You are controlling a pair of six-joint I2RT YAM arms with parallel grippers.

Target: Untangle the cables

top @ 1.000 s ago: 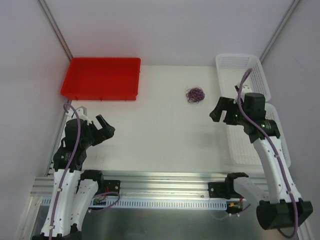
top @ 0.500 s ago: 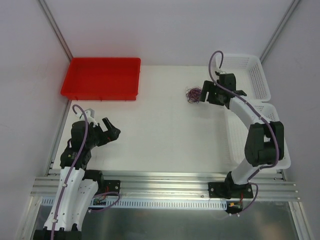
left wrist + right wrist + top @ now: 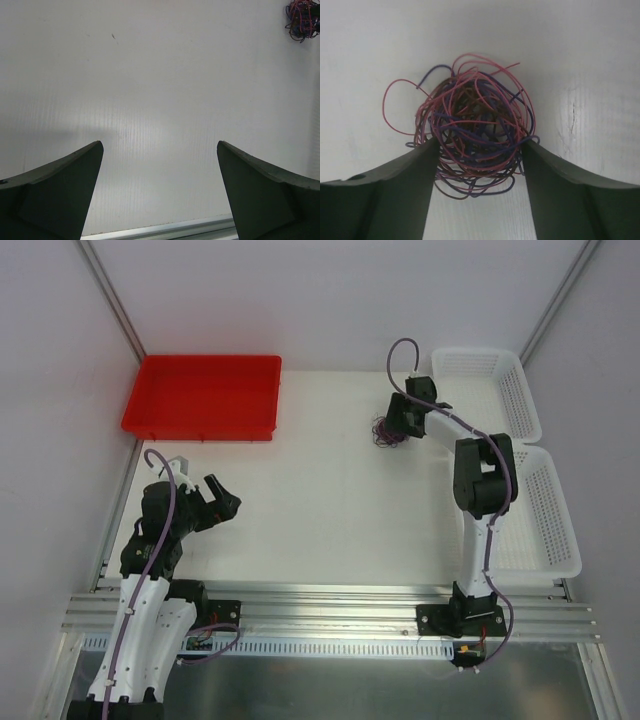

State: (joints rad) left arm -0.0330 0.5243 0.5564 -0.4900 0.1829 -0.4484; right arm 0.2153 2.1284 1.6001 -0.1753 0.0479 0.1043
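The left gripper [image 3: 159,144] has its fingers [image 3: 60,190] way apart at 7 and 5 o'clock over the white table [image 3: 150,75]. The cables [image 3: 302,20] are a little purple-pink tangle at 1 o'clock, well apart from them. There's a metal rail [image 3: 165,231] at 6.

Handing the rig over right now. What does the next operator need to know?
Left gripper: open, empty, over bare table, far from the cables.
Right gripper: down at the cables, a finger against each side of the bundle; firm grip unclear.
Cables: one tight purple and pink-red tangle on the table, beside the far white basket.
Done: nothing separated.
Left: pull the strands apart.
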